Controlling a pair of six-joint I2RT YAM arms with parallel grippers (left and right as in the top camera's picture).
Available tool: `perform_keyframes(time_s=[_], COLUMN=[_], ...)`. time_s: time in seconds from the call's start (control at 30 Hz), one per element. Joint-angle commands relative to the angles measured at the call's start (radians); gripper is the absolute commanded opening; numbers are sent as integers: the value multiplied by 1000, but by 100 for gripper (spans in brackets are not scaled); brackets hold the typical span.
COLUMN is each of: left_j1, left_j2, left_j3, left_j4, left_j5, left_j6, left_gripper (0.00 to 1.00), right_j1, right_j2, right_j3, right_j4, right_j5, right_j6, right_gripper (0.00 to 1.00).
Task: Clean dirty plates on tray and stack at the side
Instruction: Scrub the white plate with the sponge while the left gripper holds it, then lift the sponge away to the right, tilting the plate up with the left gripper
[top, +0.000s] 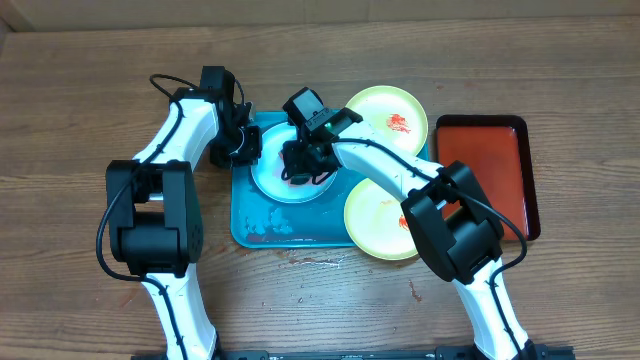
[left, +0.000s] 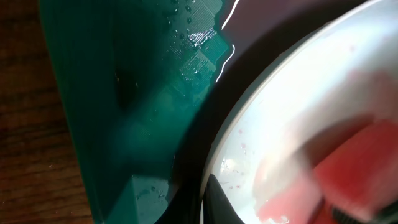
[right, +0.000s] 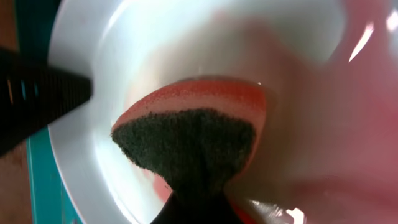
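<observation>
Plate one of three mid-scrub: left gripper (top: 243, 145) jaws pinch white plate (top: 272, 183) rim on tray (top: 255, 228), right gripper (top: 303, 168) jaws pinch sponge (right: 193, 134). Both yellow-green plates (top: 385, 112) (top: 375, 222) smeared, nothing stacked.

Brown wood-grain table (top: 70, 110), worn planks, soft even light from above

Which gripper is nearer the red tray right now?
Right. The right gripper is over the white plate, holding a sponge; the left gripper is at that plate's far rim, farther from the red tray.
</observation>
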Motion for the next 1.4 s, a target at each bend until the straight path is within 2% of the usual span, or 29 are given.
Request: perform_keyframes(time_s=[0.0,0.17,0.47,0.73,1.07,1.27,1.37], left_j1=[-5,-5,-5,-5,-5,-5,-5], left_j2=[40,40,40,40,40,40,40], left_j3=[-3,-3,-3,-3,-3,-3,-3], left_j4=[5,5,5,5,5,5,5], left_j5=[-4,-4,-12,-12,-12,-12,-12], left_j6=[-10,-9,-6,-6,-6,-6,-6], left_gripper=[4,4,4,4,4,4,4], right_j1=[9,-4,-23,-22,-20,-19,-19], right_j2=[5,5,5,5,34,66,60], right_j3=[11,13,54,53,40,40,50], right_j4=[-45,-109,-106,7,151,143,96], right_j5=[-22,169,489,584,293,123,-27], right_j6=[-7,-6,-7,-6,33,47,-18], right_gripper=[4,4,4,4,4,4,4])
